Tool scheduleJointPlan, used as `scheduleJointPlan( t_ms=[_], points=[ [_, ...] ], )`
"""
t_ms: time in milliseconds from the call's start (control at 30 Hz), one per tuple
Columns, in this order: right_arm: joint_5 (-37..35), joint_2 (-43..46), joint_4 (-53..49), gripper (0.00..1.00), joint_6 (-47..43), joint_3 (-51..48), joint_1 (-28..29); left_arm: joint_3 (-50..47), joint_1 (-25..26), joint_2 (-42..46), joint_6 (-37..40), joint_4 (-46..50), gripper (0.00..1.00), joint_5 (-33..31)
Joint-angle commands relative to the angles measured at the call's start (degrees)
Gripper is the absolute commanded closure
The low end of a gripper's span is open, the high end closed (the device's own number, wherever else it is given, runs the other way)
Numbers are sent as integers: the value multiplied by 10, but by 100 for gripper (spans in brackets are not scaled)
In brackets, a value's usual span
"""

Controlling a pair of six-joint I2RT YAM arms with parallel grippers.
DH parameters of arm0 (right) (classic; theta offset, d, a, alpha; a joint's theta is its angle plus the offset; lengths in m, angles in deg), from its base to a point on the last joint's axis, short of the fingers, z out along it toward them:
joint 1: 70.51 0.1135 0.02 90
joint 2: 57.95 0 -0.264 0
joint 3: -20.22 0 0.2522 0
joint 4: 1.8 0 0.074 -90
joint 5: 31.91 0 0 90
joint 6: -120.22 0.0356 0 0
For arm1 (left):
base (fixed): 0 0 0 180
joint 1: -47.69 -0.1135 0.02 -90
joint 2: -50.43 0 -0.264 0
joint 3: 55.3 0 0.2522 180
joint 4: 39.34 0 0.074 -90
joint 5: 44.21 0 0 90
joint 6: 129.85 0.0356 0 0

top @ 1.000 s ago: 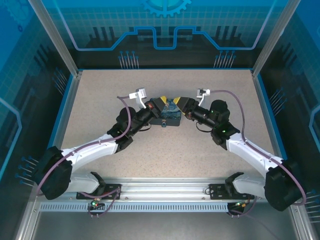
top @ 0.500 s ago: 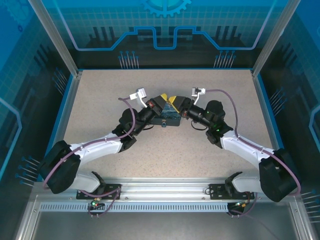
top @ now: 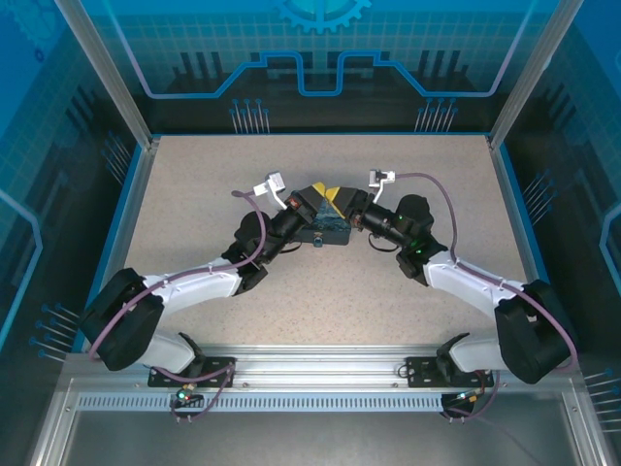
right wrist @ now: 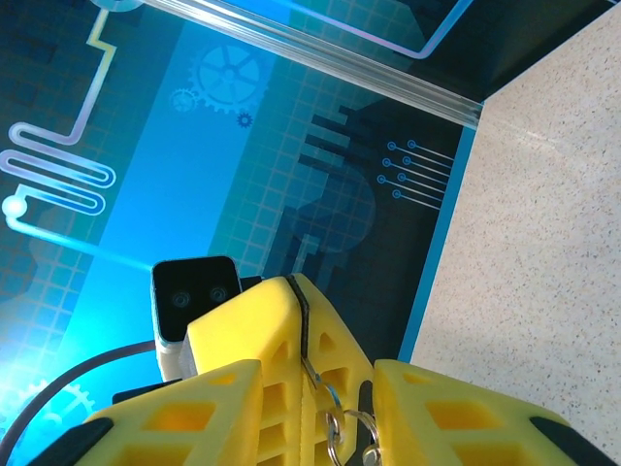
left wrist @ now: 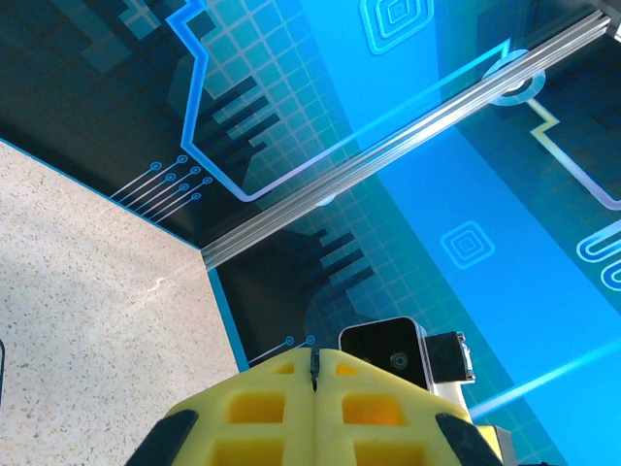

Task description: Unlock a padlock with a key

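Left arm (top: 184,286): white link shells, black joint housings, large rounded black shoulder block.
Right arm (top: 475,282): same white-and-black build; small green indicator light (top: 419,249) on a forearm joint.
Cables (top: 450,218): one purple-grey cable per arm, routed outside the links in loose loops.
Wrist camera (left wrist: 383,349): black lens module in a white bracket.
Left fingers (left wrist: 262,408): yellow moulded plastic with rectangular pockets, black outer corners.
Right fingers (right wrist: 446,417): same yellow pocketed moulding, black outer edges.
Bases (top: 199,367): black mounting plates.
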Motion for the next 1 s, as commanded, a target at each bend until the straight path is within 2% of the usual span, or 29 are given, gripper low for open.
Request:
scheduleJointPlan(
  t_ms=[0,133,767,967],
  points=[
    [1,-3,31,65,2,4,8,2,4,-4,-6,-33,100,-10],
    [4,-5,39,71,4,1,8,3,4,-5,-6,-32,100,-12],
    [34,2,62,77,-6,-21,5,14,4,-7,-24,3,100,-20],
    [34,5,59,83,-6,-28,-2,15,4,-7,-29,10,100,-18]
  ],
)
